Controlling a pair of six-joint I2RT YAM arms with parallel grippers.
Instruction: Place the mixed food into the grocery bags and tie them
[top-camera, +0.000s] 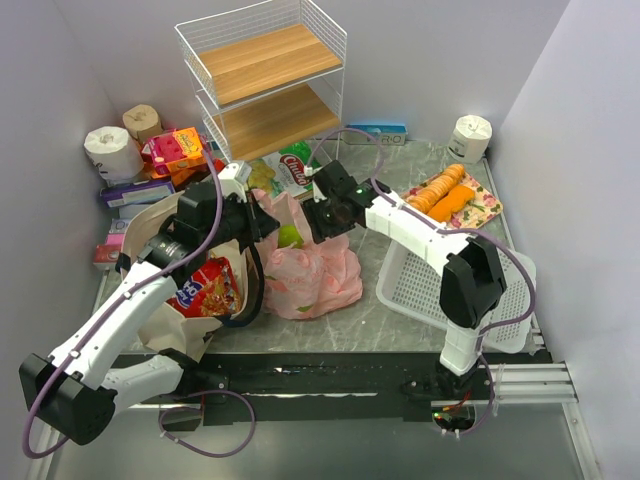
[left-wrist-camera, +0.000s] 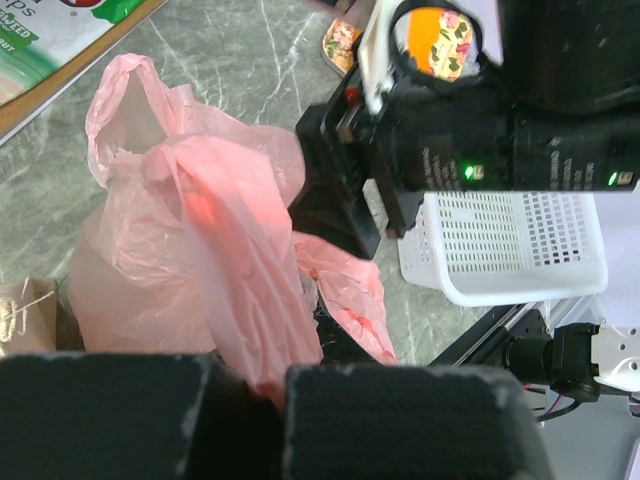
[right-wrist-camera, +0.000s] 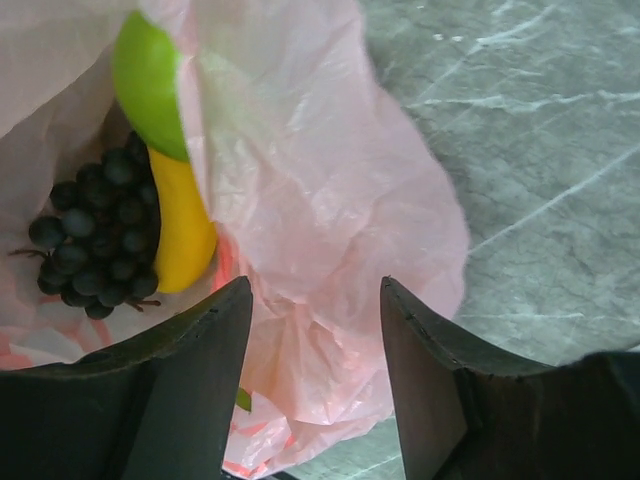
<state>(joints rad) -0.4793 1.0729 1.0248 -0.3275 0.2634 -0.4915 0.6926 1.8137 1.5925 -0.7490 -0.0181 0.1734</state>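
Grey marble desk (top-camera: 420, 165) carries a thin pink plastic bag (top-camera: 320, 275). Left tool (left-wrist-camera: 250, 375) pinches one edge of its open top. Right tool (right-wrist-camera: 315, 330) stands open just above it, gripping nothing, near dark grapes (right-wrist-camera: 95, 235) and yellow banana (right-wrist-camera: 180, 225) inside.

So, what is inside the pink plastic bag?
Inside the pink plastic bag, the right wrist view shows dark grapes, a yellow banana and a green apple. The bag's folded film covers the rest, so anything else inside cannot be seen.
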